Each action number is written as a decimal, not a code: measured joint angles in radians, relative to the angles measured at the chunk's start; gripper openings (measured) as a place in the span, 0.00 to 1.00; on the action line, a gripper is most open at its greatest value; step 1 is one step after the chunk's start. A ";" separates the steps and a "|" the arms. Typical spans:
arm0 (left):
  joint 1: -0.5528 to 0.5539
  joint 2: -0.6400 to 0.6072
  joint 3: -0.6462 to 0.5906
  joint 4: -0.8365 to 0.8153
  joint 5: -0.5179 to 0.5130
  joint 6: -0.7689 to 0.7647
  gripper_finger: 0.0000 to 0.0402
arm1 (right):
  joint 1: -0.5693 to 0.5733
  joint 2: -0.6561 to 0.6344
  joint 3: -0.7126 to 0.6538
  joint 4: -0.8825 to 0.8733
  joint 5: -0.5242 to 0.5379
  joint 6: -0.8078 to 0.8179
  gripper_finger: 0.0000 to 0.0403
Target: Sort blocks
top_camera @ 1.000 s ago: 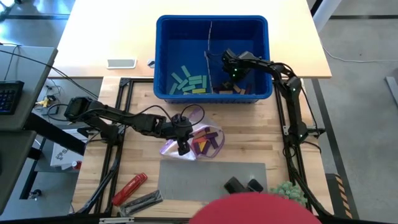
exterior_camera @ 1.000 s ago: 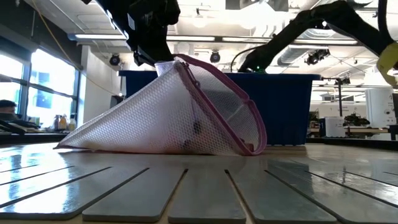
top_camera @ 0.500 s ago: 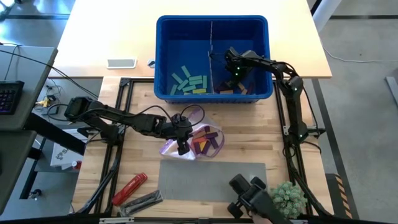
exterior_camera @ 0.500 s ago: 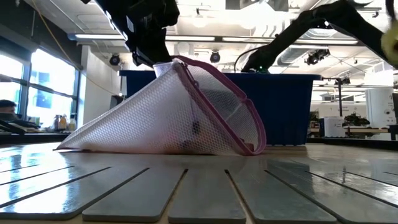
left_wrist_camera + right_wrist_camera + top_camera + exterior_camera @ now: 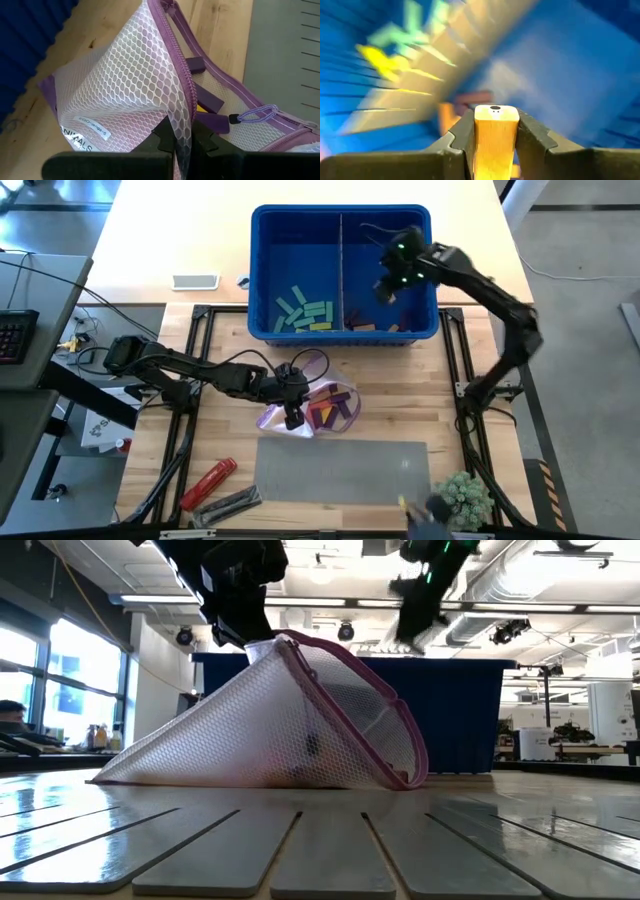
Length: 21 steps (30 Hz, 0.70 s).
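Observation:
My left gripper (image 5: 293, 416) is shut on a white mesh bag (image 5: 305, 418) with a purple zipper, which lies on the wooden table before the blue bin (image 5: 340, 213). Purple blocks (image 5: 206, 98) and other blocks lie inside the bag. My right gripper (image 5: 386, 286) hangs over the bin's right compartment, shut on a tan wooden block (image 5: 494, 131). Teal and lime blocks (image 5: 303, 310) lie in the bin's left compartment. Tan and dark blocks (image 5: 366, 327) lie in the right one. My left gripper pinches the bag's mesh wall right beside the zipper edge (image 5: 182, 131) between its two fingers, slanting down from above. That edge is raised into a peak (image 5: 278, 641), the mesh below it is taut, and the bag's bottom rests on the table. My right gripper pinches the tan block by two opposite long sides (image 5: 479, 142), one finger (image 5: 532, 140) on each. The fingers lie along the block, whose end face (image 5: 495, 113) sticks out past the fingertips. It hangs clear above the bin floor.
A grey mat (image 5: 340, 470) lies near the front edge, with a red tool (image 5: 208, 483) and a dark metal piece (image 5: 228, 505) to its left. A green tuft (image 5: 463, 496) sits at the front right. A white flat device (image 5: 195, 281) lies left of the bin.
My right gripper has risen quickly from low in the bin's right compartment to well above it, drifting toward the far edge. At the near edge, a red round thing and two dark things on the grey mat have left the view.

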 joint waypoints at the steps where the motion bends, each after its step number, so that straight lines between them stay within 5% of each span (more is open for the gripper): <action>1: 0.000 0.000 0.000 0.000 0.002 0.000 0.00 | 0.026 -0.039 0.000 0.000 -0.009 0.015 0.21; 10: -0.026 0.000 0.000 0.005 0.032 0.000 0.00 | 0.441 -0.345 0.002 0.027 0.002 0.142 0.21; 21: -0.031 0.000 0.000 0.005 0.050 0.026 0.00 | 1.060 -0.315 0.002 0.030 0.359 0.462 0.21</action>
